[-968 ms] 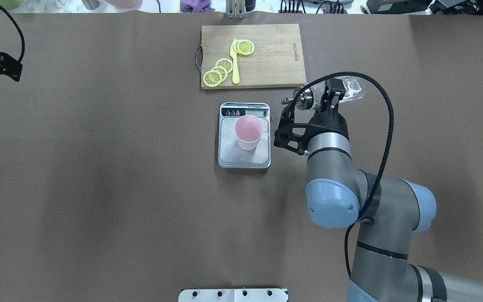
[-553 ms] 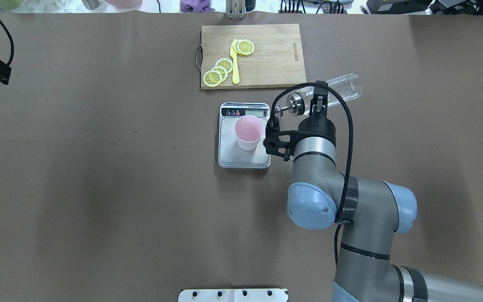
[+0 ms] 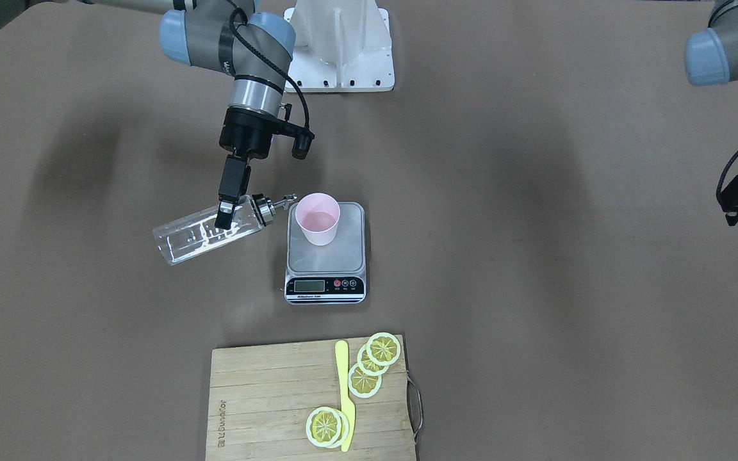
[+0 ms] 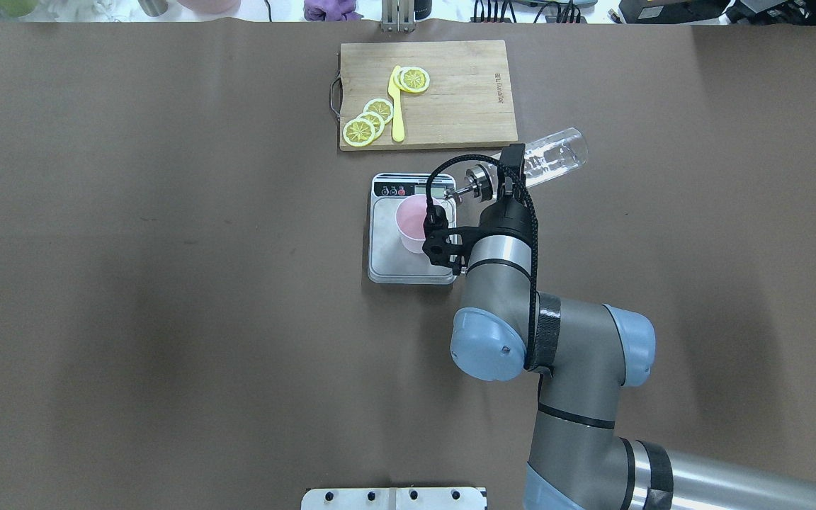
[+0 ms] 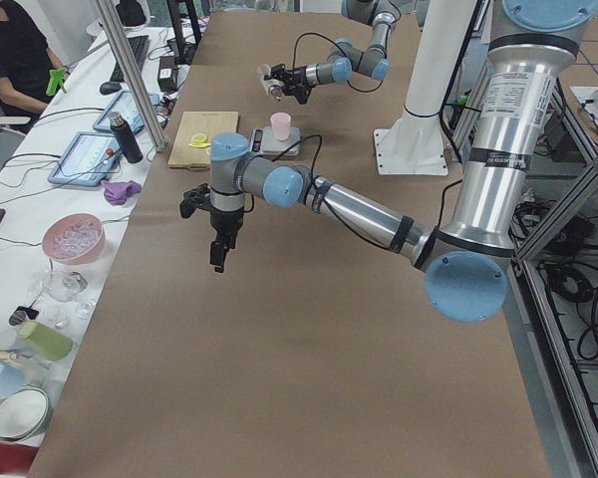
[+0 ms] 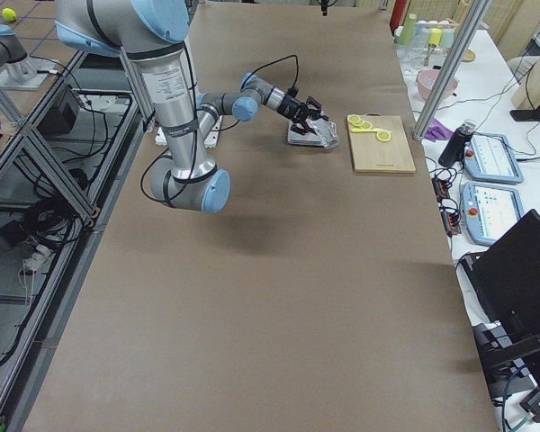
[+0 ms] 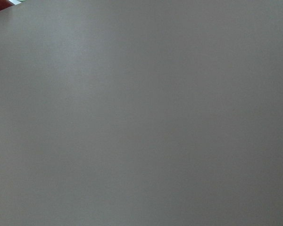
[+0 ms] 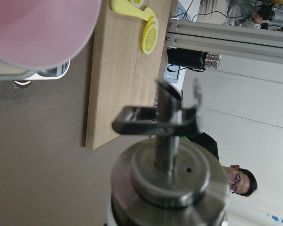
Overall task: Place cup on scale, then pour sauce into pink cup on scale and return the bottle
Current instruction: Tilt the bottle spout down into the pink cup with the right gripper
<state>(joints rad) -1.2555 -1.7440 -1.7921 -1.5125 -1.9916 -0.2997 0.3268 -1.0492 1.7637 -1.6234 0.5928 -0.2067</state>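
The pale pink cup (image 4: 415, 223) stands upright on the silver scale (image 4: 408, 268), also in the front view: cup (image 3: 318, 219), scale (image 3: 325, 286). My right gripper (image 4: 511, 166) is shut on the clear glass bottle (image 4: 553, 157) near its shoulder and holds it tilted almost flat in the air. Its silver pourer cap (image 3: 266, 208) points at the cup, the spout tip just beside the rim. The right wrist view shows the cap (image 8: 167, 174) close up with the cup (image 8: 37, 28) beyond. My left gripper (image 5: 219, 257) hangs far off to the left; I cannot tell whether it is open.
A wooden cutting board (image 4: 443, 106) with lemon slices (image 4: 369, 120) and a yellow knife (image 4: 397, 106) lies just behind the scale. The robot's white base (image 3: 342, 45) stands at the near table edge. Brown table surface surrounds the scale.
My right arm has moved left with the bottle, bringing the spout from beside the scale to the cup's rim. My left arm has drawn back out of the overhead view.
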